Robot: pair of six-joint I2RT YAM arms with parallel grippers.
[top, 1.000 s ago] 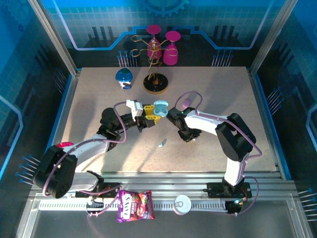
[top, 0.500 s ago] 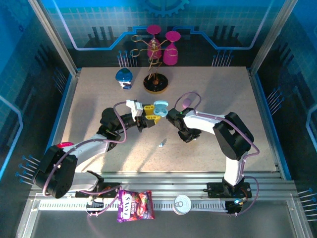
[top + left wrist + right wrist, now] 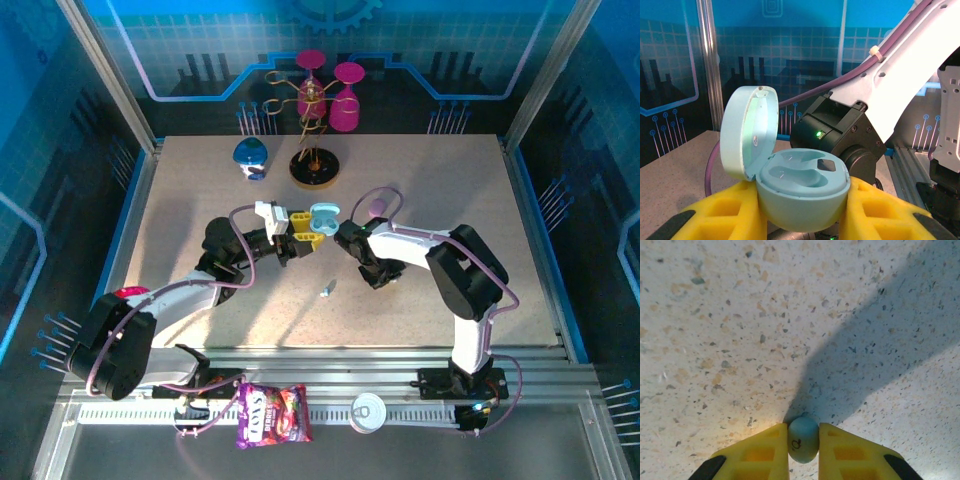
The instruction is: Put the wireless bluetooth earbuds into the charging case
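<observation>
Closure is the change: the right claw [image 3: 803, 434] has drawn its yellow fingers [image 3: 760, 452] in over the last second. It now pinches a pale blue bud [image 3: 803, 440] between their tips, low over the speckled tabletop [image 3: 740, 315]; whether the bud is clear of the surface cannot be told. The right arm's elbow has also swung a little inward, while the claw itself stays well below the case [image 3: 802, 185].

The left claw [image 3: 306, 228] has not moved. It stays clamped on that pale blue case, with the lid [image 3: 747, 130] hinged up and both wells looking empty.

The pick seems secure and the case ready. What is left is likely to carry the bud up to the case and seat it in a well. A second bud [image 3: 328, 290] lies loose on the tabletop nearer the bases, apart from both claws.
</observation>
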